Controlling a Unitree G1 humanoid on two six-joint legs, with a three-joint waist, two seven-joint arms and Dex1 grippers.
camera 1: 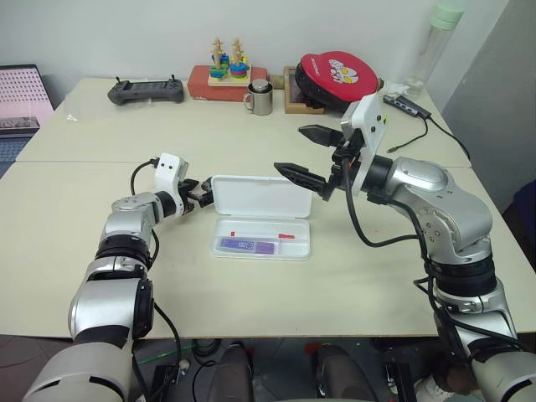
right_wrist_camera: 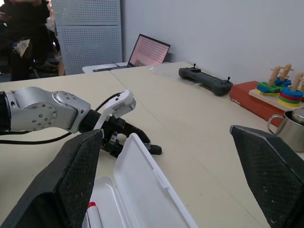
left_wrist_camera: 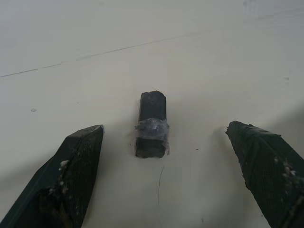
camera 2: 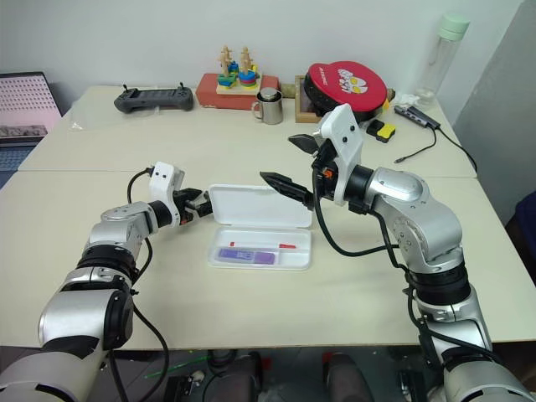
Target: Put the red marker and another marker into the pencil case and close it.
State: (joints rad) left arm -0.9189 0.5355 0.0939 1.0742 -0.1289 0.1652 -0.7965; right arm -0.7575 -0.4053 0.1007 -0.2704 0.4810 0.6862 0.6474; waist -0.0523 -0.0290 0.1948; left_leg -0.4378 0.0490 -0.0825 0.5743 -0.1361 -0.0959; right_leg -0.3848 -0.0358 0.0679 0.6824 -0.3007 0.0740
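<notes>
The white pencil case lies open in the middle of the table, its lid raised behind the shallow tray. In the tray lie the red marker and, in front of it, the purple marker. My left gripper is open, in the air over the table at the lid's left end. A small dark cylinder lies on the table beyond its fingers. My right gripper hangs open and empty in the air above the case's right end.
Along the table's far edge stand a black controller, a red box with a stacking toy, a metal mug, a red round pouch and a tall bottle. A cable runs along the right side.
</notes>
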